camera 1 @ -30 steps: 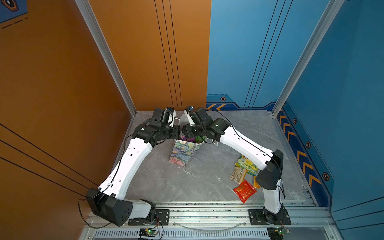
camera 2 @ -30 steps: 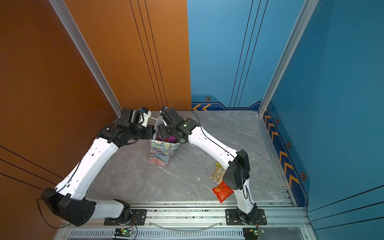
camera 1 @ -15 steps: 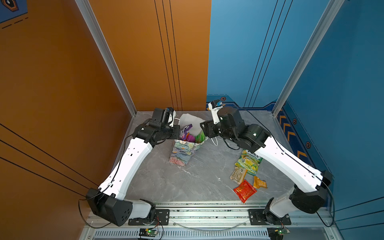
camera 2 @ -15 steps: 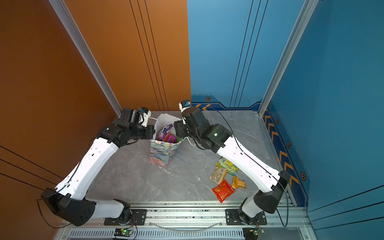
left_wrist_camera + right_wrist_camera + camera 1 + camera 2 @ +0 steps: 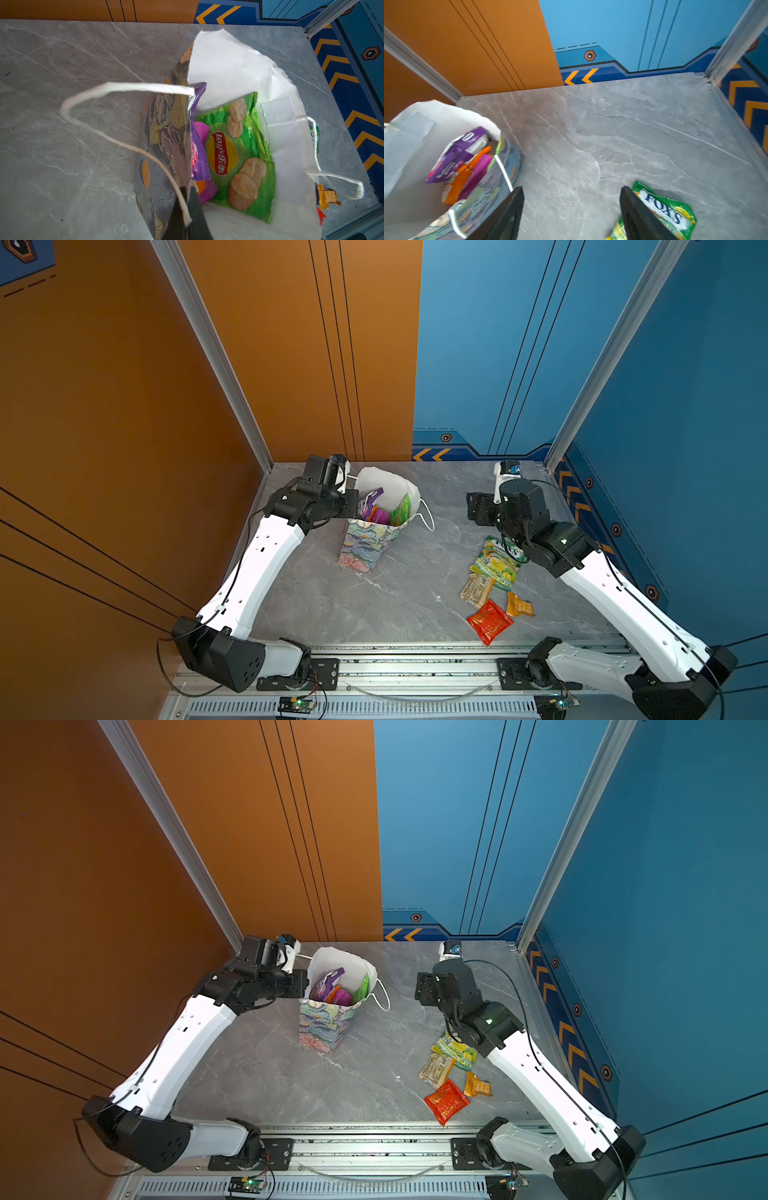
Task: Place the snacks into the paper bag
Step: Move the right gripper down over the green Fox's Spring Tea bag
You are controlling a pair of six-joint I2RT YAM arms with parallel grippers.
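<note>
Packing stands midway: the left gripper [image 5: 187,207] pinches the paper bag [image 5: 365,547] by its rim, fingers together on it, Lay's packet [image 5: 234,151] inside, while the right gripper [image 5: 571,195], fingers apart and empty, hovers beside the bag and should next drop onto the Fox's packet [image 5: 498,564] lying farther from the bag.

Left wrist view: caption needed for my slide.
Left gripper pinches the paper bag rim; green chips packet and purple packets lie inside.

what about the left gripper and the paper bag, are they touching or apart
Touching. The left wrist view shows the left gripper with its fingers pinched shut on the paper bag, one on each side of the floral wall at the rim.
</note>
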